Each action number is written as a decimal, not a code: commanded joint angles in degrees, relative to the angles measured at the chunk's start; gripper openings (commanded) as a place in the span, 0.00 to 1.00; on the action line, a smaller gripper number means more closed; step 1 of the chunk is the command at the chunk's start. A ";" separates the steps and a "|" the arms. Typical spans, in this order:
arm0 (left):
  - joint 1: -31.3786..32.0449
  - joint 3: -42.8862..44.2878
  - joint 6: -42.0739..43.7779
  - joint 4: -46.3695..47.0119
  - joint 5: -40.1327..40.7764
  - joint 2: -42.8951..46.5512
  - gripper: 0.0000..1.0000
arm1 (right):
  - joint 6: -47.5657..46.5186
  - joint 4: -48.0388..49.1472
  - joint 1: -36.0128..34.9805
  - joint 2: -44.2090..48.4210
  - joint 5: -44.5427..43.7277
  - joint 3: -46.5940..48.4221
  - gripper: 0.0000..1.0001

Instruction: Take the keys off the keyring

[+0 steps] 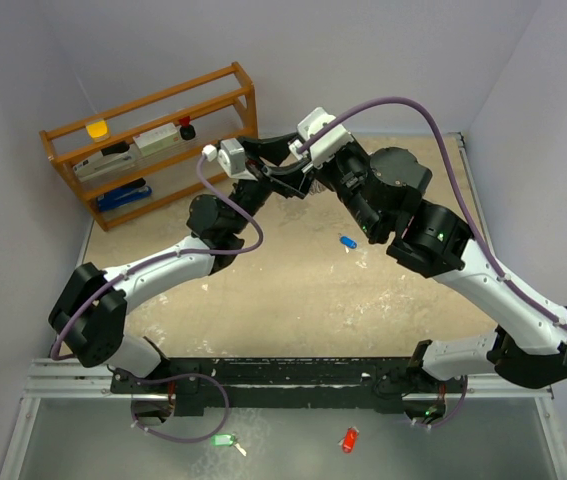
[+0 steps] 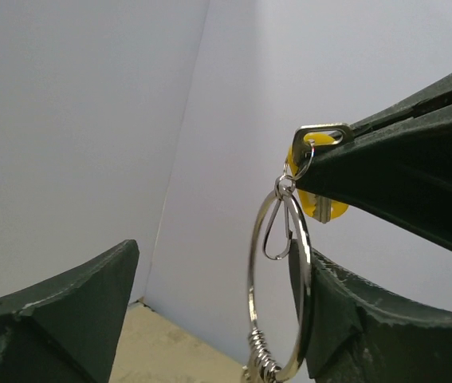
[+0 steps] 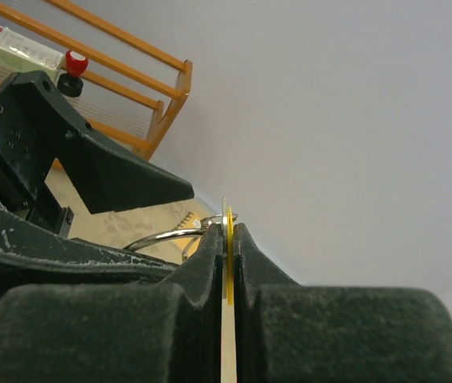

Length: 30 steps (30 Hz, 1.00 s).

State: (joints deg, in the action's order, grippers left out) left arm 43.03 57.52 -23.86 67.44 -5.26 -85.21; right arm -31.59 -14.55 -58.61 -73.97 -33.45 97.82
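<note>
Both arms meet high over the back of the table. My right gripper [image 3: 226, 239] is shut on a yellow tag [image 3: 229, 211] and a thin silver key [image 2: 322, 132] pressed flat together. From these hangs the silver keyring [image 2: 278, 297] on a small loop. My left gripper [image 2: 216, 267] is open around the ring, which rests against its right finger [image 2: 369, 327]; the left finger [image 2: 50, 319] stands well apart. A blue-headed key [image 1: 348, 241] lies loose on the tan table.
A wooden rack [image 1: 153, 140] with small items stands at the back left, near the left arm. A green tag [image 1: 223, 439] and a red tag [image 1: 349, 439] lie on the grey surface in front of the arm bases. White walls close the back and sides.
</note>
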 commanded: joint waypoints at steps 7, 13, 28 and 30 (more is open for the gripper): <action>0.56 2.12 4.23 -3.93 -3.88 0.91 0.48 | -2.36 5.75 -0.40 0.32 -1.05 1.41 0.00; 0.71 -0.56 4.81 -4.31 -0.61 2.19 0.54 | -3.39 8.83 -0.45 0.75 -0.62 0.54 0.00; 0.75 -4.04 4.14 -0.51 6.06 2.60 0.00 | -2.97 8.72 -0.45 0.94 -0.03 0.55 0.00; 0.75 -4.10 4.10 -0.90 5.98 2.56 0.00 | -3.08 8.97 -0.45 0.94 0.01 0.59 0.00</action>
State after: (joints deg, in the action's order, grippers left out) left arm 43.66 53.74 -20.12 65.67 -0.58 -84.09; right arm -34.06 -10.92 -58.83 -74.00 -33.43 97.38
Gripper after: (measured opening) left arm 0.108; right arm 0.023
